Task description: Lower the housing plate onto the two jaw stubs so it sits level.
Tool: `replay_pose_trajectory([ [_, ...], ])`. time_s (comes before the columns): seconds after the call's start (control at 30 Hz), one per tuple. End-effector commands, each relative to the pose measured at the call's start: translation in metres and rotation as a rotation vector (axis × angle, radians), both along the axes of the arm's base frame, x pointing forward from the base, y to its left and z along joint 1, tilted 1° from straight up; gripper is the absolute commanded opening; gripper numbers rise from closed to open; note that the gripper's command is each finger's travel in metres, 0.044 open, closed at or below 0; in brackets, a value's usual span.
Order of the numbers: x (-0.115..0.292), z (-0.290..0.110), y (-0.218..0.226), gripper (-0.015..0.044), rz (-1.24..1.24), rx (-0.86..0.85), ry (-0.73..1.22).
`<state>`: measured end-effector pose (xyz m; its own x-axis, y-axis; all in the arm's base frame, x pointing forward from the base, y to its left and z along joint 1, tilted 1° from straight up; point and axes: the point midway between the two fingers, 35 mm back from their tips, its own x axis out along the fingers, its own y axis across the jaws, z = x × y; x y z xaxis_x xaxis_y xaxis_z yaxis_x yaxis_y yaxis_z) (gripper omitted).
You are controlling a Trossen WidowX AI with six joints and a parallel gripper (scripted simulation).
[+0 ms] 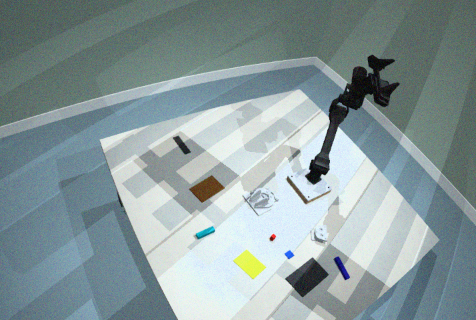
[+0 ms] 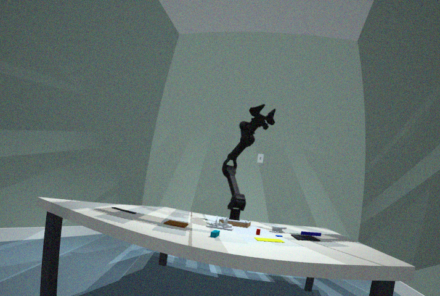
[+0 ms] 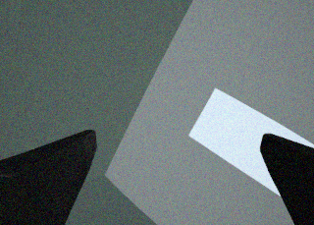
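The white base [image 1: 259, 212] with the two white jaws [image 1: 262, 198] [image 2: 220, 222] stands near the middle of the table; the jaws lie side by side, and their pins and stubs are too small to make out. A small white part with several dark holes, seemingly the housing plate [image 1: 321, 233] [image 2: 278, 228], is apart from the base, to its right in the top and exterior views. It appears to rest on a low white support. My gripper [image 1: 396, 72] [image 2: 269, 106] [image 3: 181, 141] is open and empty, raised high above the table and far from both parts, pointing up and away.
The arm stands on a wood-edged white block [image 1: 303, 191] [image 2: 240, 223]. Around the parts lie a teal bar [image 1: 205, 232], a red block [image 1: 273, 237], a blue square [image 1: 289, 255], a yellow sheet [image 1: 249, 264], a black sheet [image 1: 307, 277], a navy bar [image 1: 341, 268] and a brown sheet [image 1: 207, 189].
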<state>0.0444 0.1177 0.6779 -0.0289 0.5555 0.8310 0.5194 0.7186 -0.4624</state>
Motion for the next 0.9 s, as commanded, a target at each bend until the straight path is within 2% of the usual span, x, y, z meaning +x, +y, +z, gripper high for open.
replay_pose_trajectory([
  [0.0,0.014,-0.005,0.009,0.0440,0.037,-0.022,0.070],
  [0.87,0.083,-0.039,0.057,0.0440,0.262,-0.124,0.516],
])
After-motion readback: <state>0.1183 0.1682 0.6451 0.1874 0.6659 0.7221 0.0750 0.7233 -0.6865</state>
